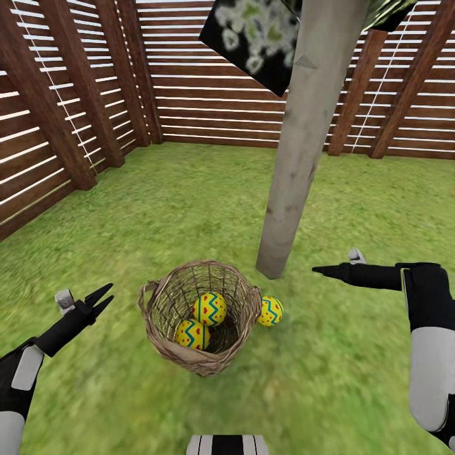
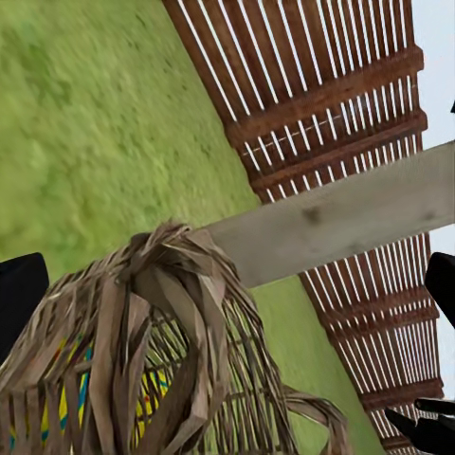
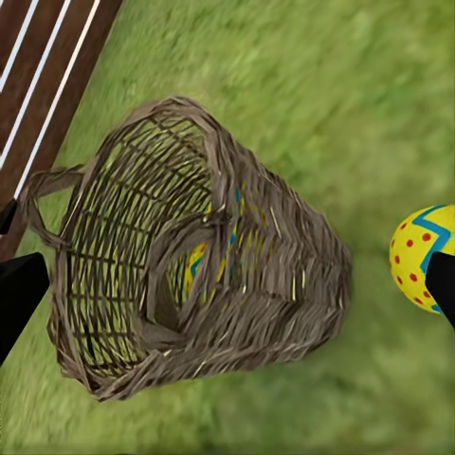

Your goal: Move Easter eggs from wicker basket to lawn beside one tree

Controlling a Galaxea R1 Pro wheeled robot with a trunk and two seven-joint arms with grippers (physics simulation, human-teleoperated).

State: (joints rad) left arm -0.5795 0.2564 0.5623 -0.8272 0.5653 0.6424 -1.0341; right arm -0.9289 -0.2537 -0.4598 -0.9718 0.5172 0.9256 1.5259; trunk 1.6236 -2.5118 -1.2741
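Nearest you, the wicker basket (image 1: 201, 316) sits on the lawn (image 1: 354, 379) with two Easter eggs (image 1: 209, 308) left inside. Your left gripper (image 1: 101, 298) hovers beside it, jaws wide open and empty; your right gripper (image 1: 323, 270) points inward, and you cannot tell its opening. Just beyond, one egg (image 1: 270, 310) already lies by the tree (image 1: 303, 145): one done, two to go.

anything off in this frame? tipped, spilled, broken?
Nothing broken. The basket stands upright on the lawn with two eggs inside. A third egg lies on the grass between basket and tree, consistent with deliberate placing, not a spill.
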